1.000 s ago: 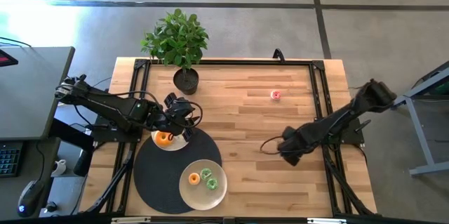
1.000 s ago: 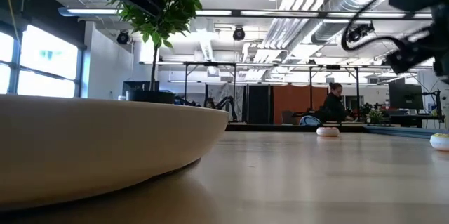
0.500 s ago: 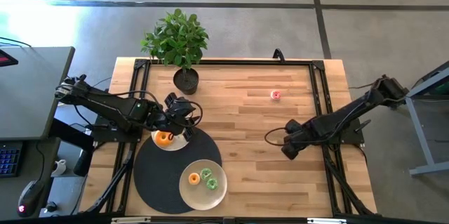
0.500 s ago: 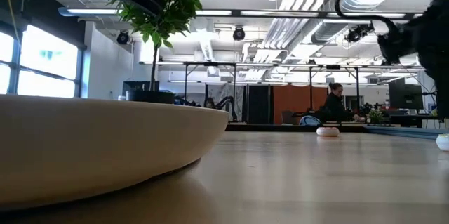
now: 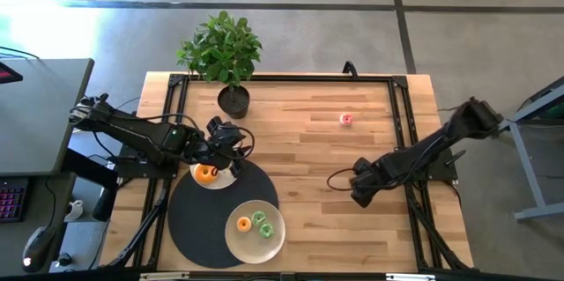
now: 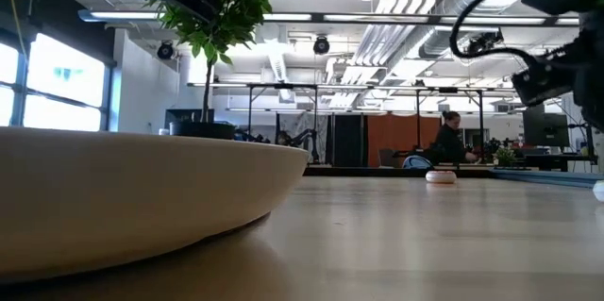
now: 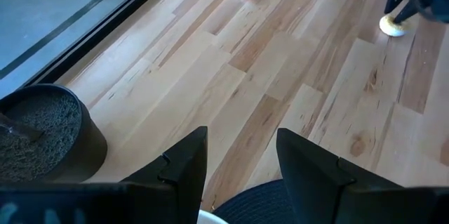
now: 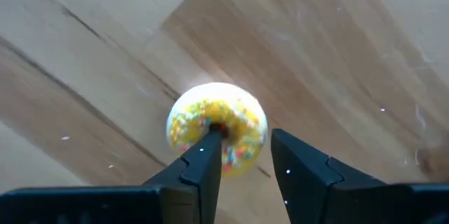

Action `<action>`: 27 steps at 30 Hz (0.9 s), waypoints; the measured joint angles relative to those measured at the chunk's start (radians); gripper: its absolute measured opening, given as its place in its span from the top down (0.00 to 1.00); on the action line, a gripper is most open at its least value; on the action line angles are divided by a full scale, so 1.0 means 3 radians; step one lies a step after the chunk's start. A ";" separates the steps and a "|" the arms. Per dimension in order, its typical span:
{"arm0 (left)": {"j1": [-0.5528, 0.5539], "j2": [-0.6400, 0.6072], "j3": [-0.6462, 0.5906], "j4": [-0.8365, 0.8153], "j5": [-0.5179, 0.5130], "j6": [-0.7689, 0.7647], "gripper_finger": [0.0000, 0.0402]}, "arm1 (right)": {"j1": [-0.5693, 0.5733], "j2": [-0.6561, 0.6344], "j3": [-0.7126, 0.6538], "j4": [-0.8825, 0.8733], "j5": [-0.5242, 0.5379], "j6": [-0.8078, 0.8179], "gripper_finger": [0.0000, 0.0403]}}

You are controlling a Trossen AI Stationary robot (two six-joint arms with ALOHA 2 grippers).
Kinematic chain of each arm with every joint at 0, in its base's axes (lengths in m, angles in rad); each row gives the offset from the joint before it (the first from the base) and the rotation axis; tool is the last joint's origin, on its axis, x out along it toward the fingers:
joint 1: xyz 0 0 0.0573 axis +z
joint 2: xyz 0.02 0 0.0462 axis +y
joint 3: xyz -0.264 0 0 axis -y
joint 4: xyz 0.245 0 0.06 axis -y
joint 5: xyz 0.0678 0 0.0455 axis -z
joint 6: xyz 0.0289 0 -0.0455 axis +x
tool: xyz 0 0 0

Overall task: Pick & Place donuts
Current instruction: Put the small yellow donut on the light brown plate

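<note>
A yellow sprinkled donut [image 8: 217, 127] lies flat on the bare wood at the table's right middle. My right gripper [image 8: 245, 154] is open and comes down on it. One fingertip [image 8: 205, 148] is at the hole and the other stands outside the ring. In the high view the right gripper [image 5: 359, 184] hides that donut. A pink donut [image 5: 346, 120] lies toward the far edge. My left gripper [image 7: 238, 154] is open and empty, and it waits by a small plate [image 5: 220, 181] that holds an orange donut [image 5: 204, 173]. My right gripper comes at the yellow donut from above, pointing down. One fingertip is over the hole's edge [image 8: 214, 131] and the other is beyond the outer rim. The donut lies flat on the table. I cannot tell whether either finger touches it.
A big white plate [image 5: 275, 241] on a dark round mat [image 5: 198, 219] at the near left holds an orange donut [image 5: 242, 224] and two green donuts [image 5: 263, 225]. A potted plant [image 5: 231, 96] stands at the far left. Bare wood spreads between the pink donut and the right gripper.
My right gripper drew a little toward the table's far right edge. It then came back toward the near left, to about where it stood a second ago. The left arm kept still.
</note>
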 joint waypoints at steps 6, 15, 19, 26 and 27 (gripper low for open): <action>0.0000 0.0000 0.0000 0.0001 0.0001 0.0000 0.58 | -0.0006 0.0243 0.0006 0.0154 0.0116 -0.0030 0.73; 0.0000 0.0000 0.0000 0.0003 -0.0003 0.0000 0.58 | -0.0028 0.0051 0.0005 0.1042 0.0454 -0.0293 0.98; 0.0000 0.0000 0.0000 0.0005 -0.0006 0.0001 0.58 | -0.0094 0.0045 0.0006 0.2213 0.0944 -0.0792 0.93; 0.0000 0.0101 0.0000 0.0159 0.0208 0.0009 0.58 | -0.0249 0.0522 0.0012 0.4260 0.1268 -0.1989 0.97; -0.0002 0.0138 -0.0002 0.0181 0.0318 0.0039 0.58 | -0.0275 0.0649 0.0018 0.4426 0.1267 -0.2066 0.98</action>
